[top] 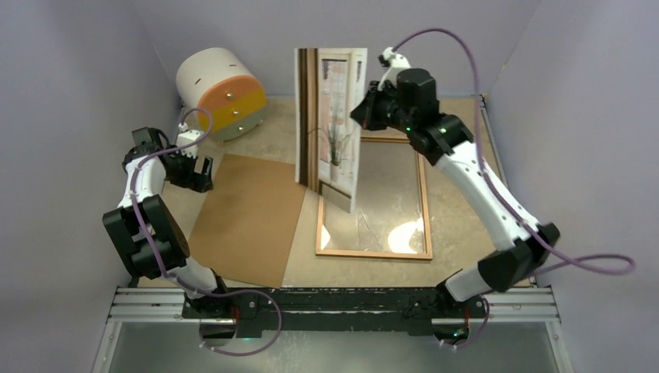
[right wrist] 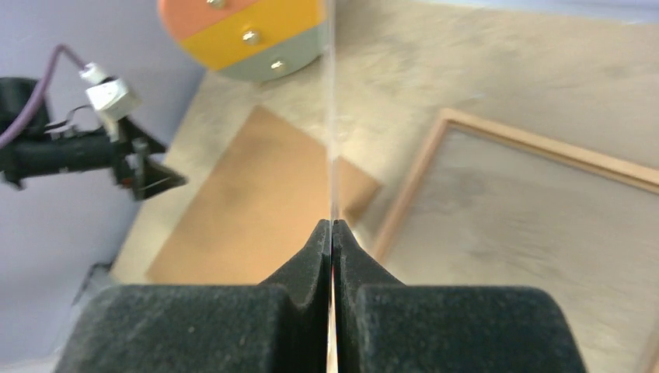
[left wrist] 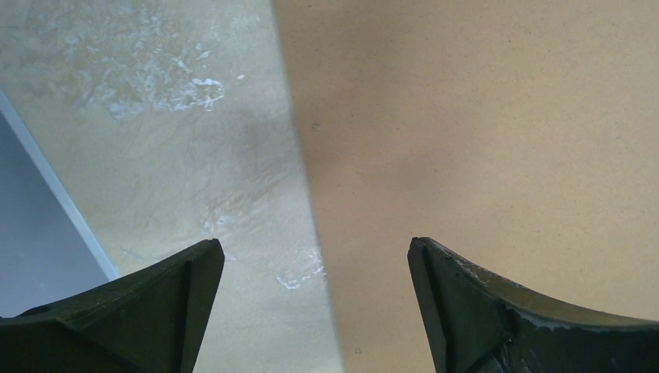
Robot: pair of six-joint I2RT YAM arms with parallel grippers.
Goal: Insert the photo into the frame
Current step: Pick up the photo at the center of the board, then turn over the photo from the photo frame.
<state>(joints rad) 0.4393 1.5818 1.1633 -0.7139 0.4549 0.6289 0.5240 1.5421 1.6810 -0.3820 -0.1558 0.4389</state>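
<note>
The photo [top: 332, 128], a print of a spiky green plant by a window, hangs upright in the air over the frame's left edge. My right gripper [top: 365, 109] is shut on its right side; in the right wrist view the photo [right wrist: 332, 116] shows edge-on as a thin line running out from between the closed fingers [right wrist: 332, 233]. The orange-brown wooden frame [top: 423, 210] lies flat on the table with its glass pane reflecting light. My left gripper [top: 198, 172] stands open over the left edge of the brown board, with nothing between its fingers [left wrist: 186, 295].
A brown backing board [top: 249, 217] lies flat left of the frame. A round drum-like container [top: 221, 93] with orange, yellow and pale green bands lies at the back left. Grey walls close in the left and right sides.
</note>
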